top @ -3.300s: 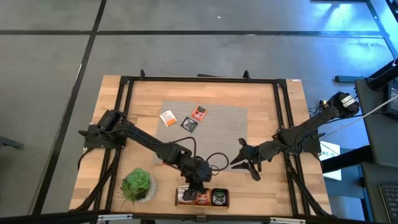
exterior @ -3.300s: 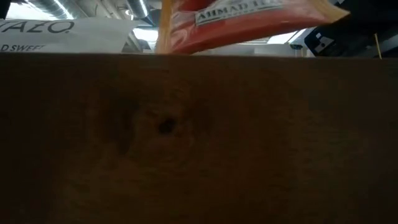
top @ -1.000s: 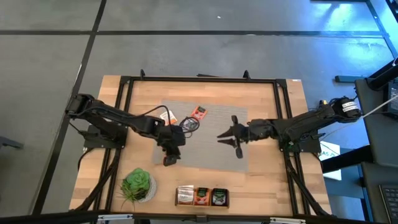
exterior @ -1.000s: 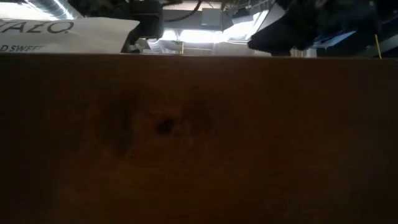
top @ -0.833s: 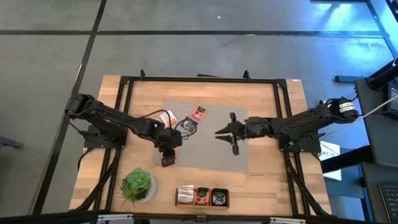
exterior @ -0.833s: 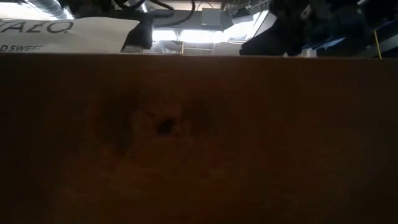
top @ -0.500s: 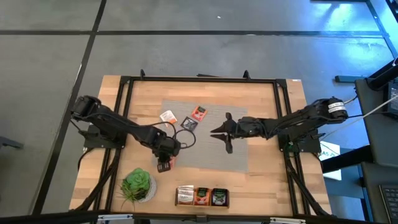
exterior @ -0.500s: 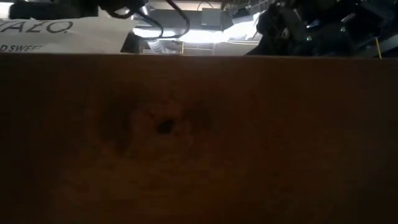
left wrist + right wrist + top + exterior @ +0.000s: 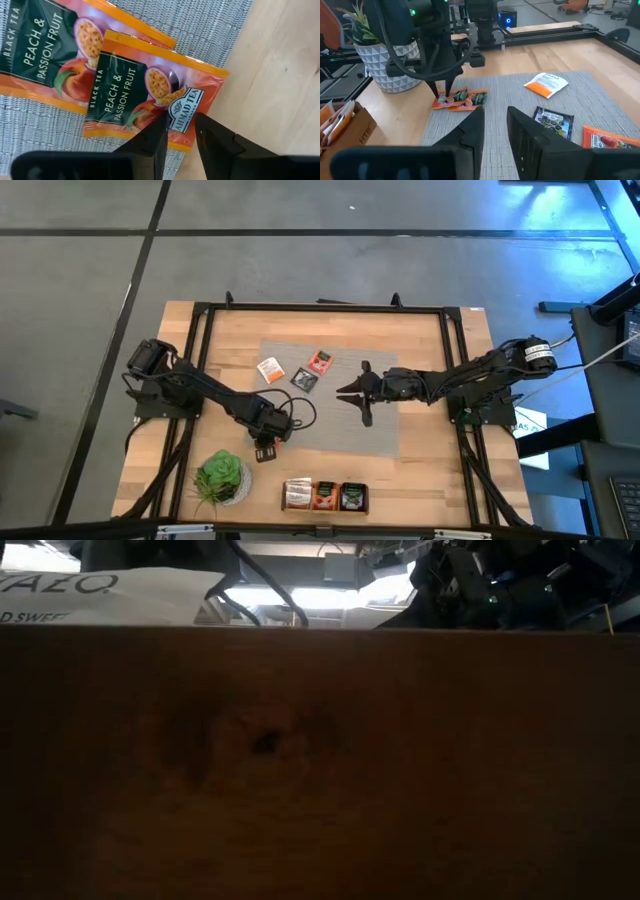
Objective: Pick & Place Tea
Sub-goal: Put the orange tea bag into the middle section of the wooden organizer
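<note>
High view: the left tool (image 9: 265, 448) hangs low over the near-left edge of the grey mat (image 9: 340, 415), close to the potted plant (image 9: 220, 476). The right tool (image 9: 352, 396) hovers over the middle of the mat, its fingers spread a little with nothing between them. Three sachets lie on the far part of the mat: a white-and-orange sachet (image 9: 270, 368), a black sachet (image 9: 305, 379) and an orange sachet (image 9: 320, 361). A wooden box (image 9: 325, 497) at the near edge of the desk (image 9: 440, 470) already carries some tea.

Low view: a dark wooden face fills nearly all of it; only dark arm parts and a white packet (image 9: 110, 595) show above its edge.

Left wrist view: two peach sachets (image 9: 150, 97) lie overlapped at the mat's edge, one partly over bare wood. The tool's fingers (image 9: 152, 145) stand narrowly apart just above the nearer one, gripping nothing.

Right wrist view: the left tool's tips point down at the peach sachets (image 9: 460, 98) beside the plant pot (image 9: 395, 62); the other three sachets lie apart on the mat.

The step in hand looks like the approach to pick one peach sachet. The next move calls for lowering onto a single edge and pinching only that sachet, since the overlap invites taking both.
</note>
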